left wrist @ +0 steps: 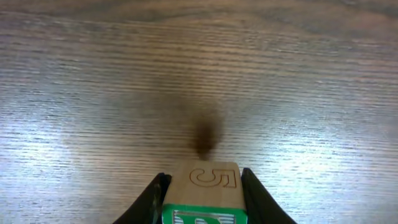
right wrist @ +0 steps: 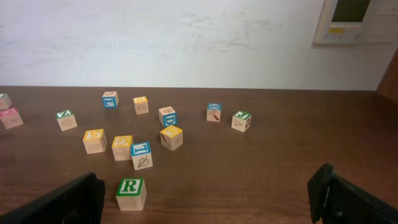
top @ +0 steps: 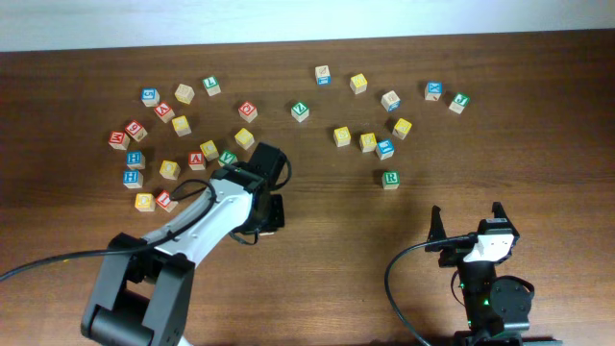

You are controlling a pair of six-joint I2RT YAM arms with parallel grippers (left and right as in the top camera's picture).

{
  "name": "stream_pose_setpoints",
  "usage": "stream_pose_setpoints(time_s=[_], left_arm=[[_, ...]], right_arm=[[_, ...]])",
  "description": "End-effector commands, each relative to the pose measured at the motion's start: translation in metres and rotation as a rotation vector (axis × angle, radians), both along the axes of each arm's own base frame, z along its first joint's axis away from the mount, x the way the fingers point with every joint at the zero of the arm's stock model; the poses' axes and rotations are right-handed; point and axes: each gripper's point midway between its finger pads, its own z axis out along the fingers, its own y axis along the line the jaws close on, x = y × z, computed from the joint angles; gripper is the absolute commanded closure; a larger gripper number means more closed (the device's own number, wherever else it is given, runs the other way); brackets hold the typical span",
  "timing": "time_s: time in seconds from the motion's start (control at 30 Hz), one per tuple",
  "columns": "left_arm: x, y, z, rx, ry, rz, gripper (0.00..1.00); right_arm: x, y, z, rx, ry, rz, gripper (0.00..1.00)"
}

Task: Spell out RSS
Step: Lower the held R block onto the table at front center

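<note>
**Left pinches a cube, right waits wide**

My left gripper (left wrist: 202, 208) is clamped on a wooden cube (left wrist: 205, 182), a carved 5-like mark on its top and a green-edged face toward me, over bare table (top: 336, 240). My right gripper (top: 467, 215) sits spread apart at the near edge, holding nothing. The R cube (right wrist: 130, 191) lies alone ahead of it. Just beyond are two yellow-faced cubes (right wrist: 94, 140), their letters too small to call.
</note>
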Motion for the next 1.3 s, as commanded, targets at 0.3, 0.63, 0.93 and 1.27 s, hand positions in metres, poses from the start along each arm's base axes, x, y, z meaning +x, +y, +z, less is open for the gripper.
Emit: stream_pose_setpoints(time_s=[0.3,0.63,0.93,1.27], left_arm=[[-0.002,-0.009,-0.003,0.048,-0.035,-0.036,0.73],[-0.002,-0.011,-0.003,0.039,-0.035,-0.036,0.68],[-0.012,-0.008,-0.004,0.044,0.011,-0.061,0.49],[-0.011,-0.009,-0.018,0.046,0.013,-0.071,0.56]], right_arm=[[0.0,0.001,-0.003,0.004,0.006,0.001,0.02],[0.0,0.001,-0.003,0.004,0.006,0.001,0.02],[0.0,0.001,-0.003,0.004,0.006,0.001,0.02],[0.0,0.001,-0.003,0.004,0.006,0.001,0.02]])
